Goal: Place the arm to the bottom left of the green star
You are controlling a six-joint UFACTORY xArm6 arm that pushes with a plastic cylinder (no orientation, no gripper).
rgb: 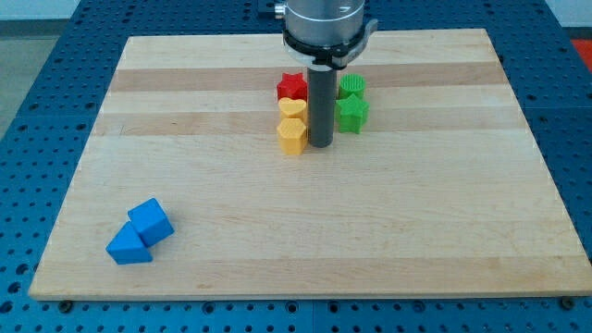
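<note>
My tip (321, 144), the plain lower end of a dark rod with no jaws to spread or close, rests on the pale wooden board (388, 231). Just to its upper right: green star block (351, 113), a second green block (351, 88) behind. Just left: yellow hexagonal block (292, 135), yellow heart block (292, 109), red star block (292, 88). Far lower left: two blue blocks (140, 233).

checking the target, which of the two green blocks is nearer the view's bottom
The green star. It sits just below the other green block, right of my tip, which is at its lower left.
</note>
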